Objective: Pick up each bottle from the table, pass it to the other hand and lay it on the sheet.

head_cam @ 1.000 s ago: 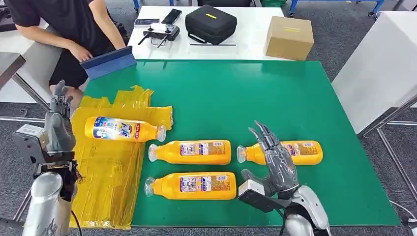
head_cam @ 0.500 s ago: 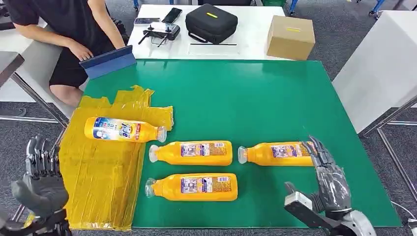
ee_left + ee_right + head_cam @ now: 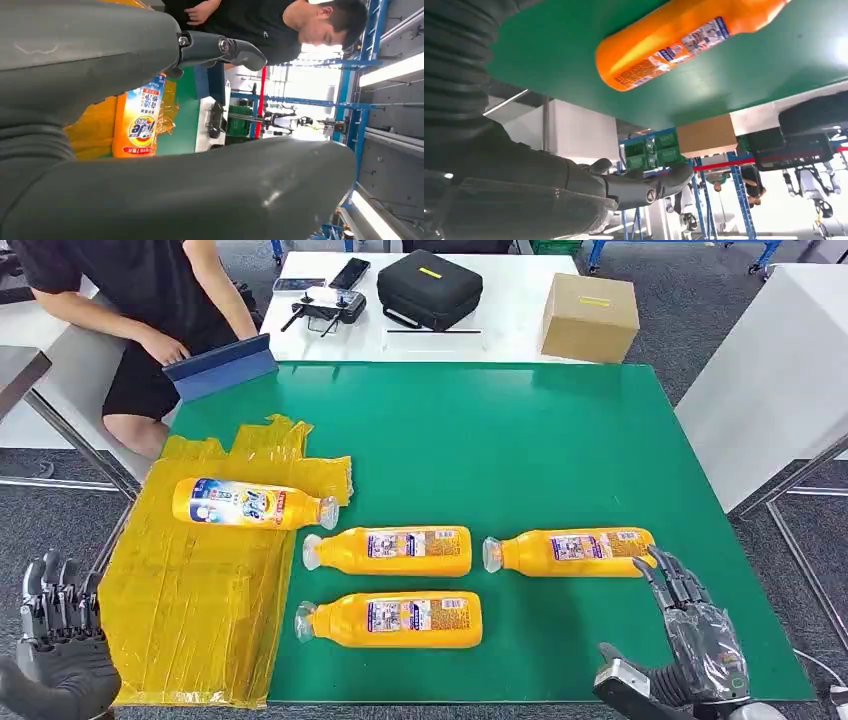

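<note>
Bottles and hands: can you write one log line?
left hand: open, empty | right hand: open, empty | bottle on sheet: lying | sheet | bottles on mat: three lying

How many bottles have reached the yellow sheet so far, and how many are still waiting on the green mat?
Done: one bottle on the sheet lies on the yellow sheet. In hand: nothing; the left hand and right hand are both empty, raised near the table's near edge. Left: three orange bottles on the green mat, at and.
</note>
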